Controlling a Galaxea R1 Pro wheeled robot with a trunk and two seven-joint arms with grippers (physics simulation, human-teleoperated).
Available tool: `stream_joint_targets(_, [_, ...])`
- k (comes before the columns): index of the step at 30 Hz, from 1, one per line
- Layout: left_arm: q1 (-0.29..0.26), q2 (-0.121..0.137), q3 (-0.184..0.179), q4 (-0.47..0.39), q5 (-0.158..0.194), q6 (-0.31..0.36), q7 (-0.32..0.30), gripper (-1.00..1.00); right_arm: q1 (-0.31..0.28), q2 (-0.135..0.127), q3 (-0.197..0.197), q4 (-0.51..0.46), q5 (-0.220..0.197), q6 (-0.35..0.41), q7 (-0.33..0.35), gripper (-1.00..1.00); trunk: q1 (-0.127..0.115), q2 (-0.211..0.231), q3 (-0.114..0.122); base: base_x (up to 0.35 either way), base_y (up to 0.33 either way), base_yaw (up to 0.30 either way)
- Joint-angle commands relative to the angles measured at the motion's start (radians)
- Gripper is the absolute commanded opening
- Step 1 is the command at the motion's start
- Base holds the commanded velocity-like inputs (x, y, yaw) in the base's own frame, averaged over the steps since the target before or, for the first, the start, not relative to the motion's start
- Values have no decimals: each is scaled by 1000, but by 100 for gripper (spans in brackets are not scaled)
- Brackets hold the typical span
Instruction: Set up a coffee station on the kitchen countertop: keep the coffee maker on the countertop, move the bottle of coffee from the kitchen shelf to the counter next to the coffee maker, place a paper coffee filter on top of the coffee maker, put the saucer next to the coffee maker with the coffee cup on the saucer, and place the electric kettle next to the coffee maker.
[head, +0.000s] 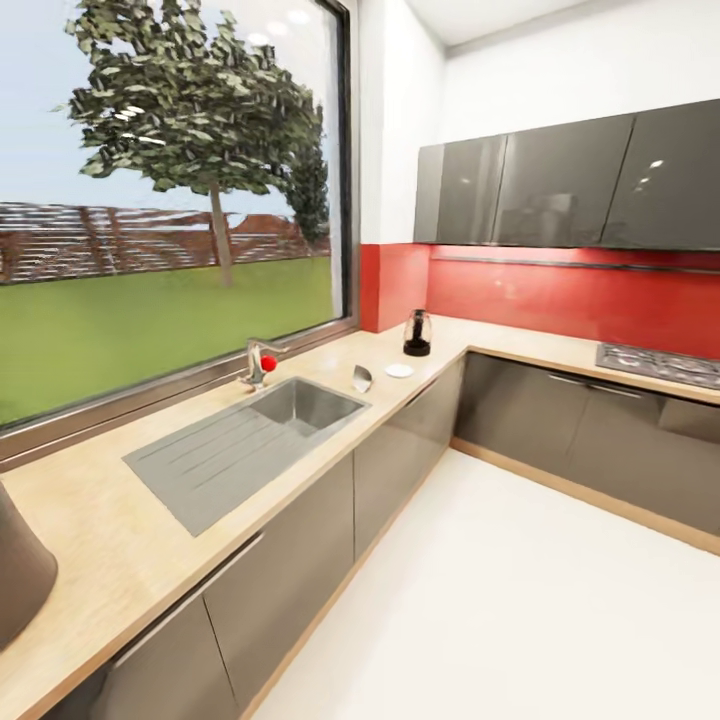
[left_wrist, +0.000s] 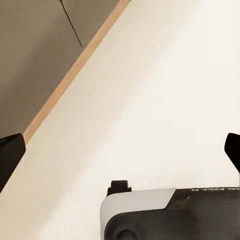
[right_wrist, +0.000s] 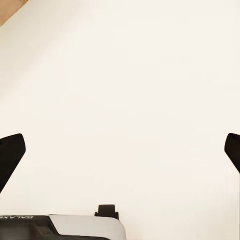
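The kitchen countertop (head: 120, 540) runs along the window in the head view and turns right at the far corner. In that corner stands a small dark appliance (head: 417, 333); at this distance I cannot tell the coffee maker from the electric kettle. The flat white saucer (head: 398, 371) lies in front of it. Beside the saucer, a small pale tilted piece (head: 362, 378) looks like the paper coffee filter. My left gripper (left_wrist: 120, 152) and right gripper (right_wrist: 120, 152) are both open, with nothing between their fingers, and both hang over the white floor.
A steel sink (head: 250, 440) with a faucet (head: 256, 362) is set into the counter. A hob (head: 660, 362) lies at the right under grey wall cabinets (head: 570, 185). A dark grey rounded object (head: 20, 570) sits at the left edge. White floor (head: 500, 600) spreads between the cabinet runs.
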Motion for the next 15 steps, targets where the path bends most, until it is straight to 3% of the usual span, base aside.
stream_joint_targets(1, [-1,0,-2,1,-2,-4,0,100,0,0,-1,1,1,-3,-1,100,1,0,0,284,-206,122])
stream_joint_targets(15, [-1,0,-2,1,-4,-4,0,100,0,0,-2,21,1,-4,-1,100,1,0,0,284,-206,23])
